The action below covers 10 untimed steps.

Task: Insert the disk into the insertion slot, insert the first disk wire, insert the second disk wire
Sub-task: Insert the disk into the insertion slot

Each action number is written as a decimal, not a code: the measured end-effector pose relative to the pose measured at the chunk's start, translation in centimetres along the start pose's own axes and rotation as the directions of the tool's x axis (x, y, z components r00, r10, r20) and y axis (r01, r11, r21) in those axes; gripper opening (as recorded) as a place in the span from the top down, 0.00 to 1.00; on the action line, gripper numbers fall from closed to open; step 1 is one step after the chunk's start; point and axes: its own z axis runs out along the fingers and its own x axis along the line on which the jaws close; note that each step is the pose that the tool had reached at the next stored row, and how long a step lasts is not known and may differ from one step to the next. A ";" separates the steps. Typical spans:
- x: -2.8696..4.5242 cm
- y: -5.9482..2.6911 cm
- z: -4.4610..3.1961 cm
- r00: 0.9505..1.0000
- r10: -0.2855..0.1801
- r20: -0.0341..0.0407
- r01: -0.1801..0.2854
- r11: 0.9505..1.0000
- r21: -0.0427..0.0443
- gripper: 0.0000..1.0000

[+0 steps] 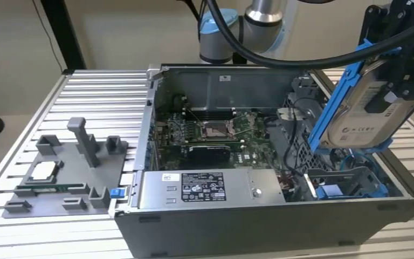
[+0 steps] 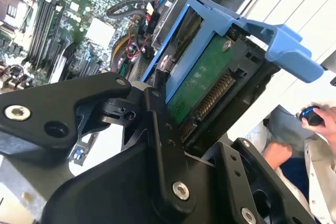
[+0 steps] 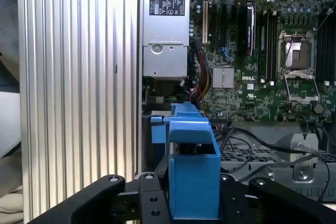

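Observation:
My gripper (image 1: 392,89) is shut on the disk (image 1: 368,108), a silver-grey drive with a white label clipped in a bright blue frame. It hangs tilted, nearly on edge, above the open computer case at the exterior view's right. Below it inside the case lies the insertion slot (image 1: 342,186), a grey metal bay with blue rails. In the second wrist view the disk (image 2: 202,85) shows its green circuit board and connector edge between the black fingers (image 2: 163,129). In the first wrist view the blue frame (image 3: 191,171) stands between the black gripper links.
The silver power-supply box (image 1: 203,189) sits along the case's near wall, with the motherboard (image 1: 214,132) behind it. Loose cables (image 2: 142,3) run beside the bay. A grey fixture tray (image 1: 63,172) lies on the ribbed table. A person's hand (image 2: 320,121) shows beyond the case.

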 end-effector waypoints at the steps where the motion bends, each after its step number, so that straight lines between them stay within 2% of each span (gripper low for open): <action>1: 0.00 0.00 0.04 1.000 0.000 0.000 0.000 1.000 0.000 1.00; 10: 0.00 0.00 0.19 1.000 0.000 0.000 0.000 1.000 0.000 1.00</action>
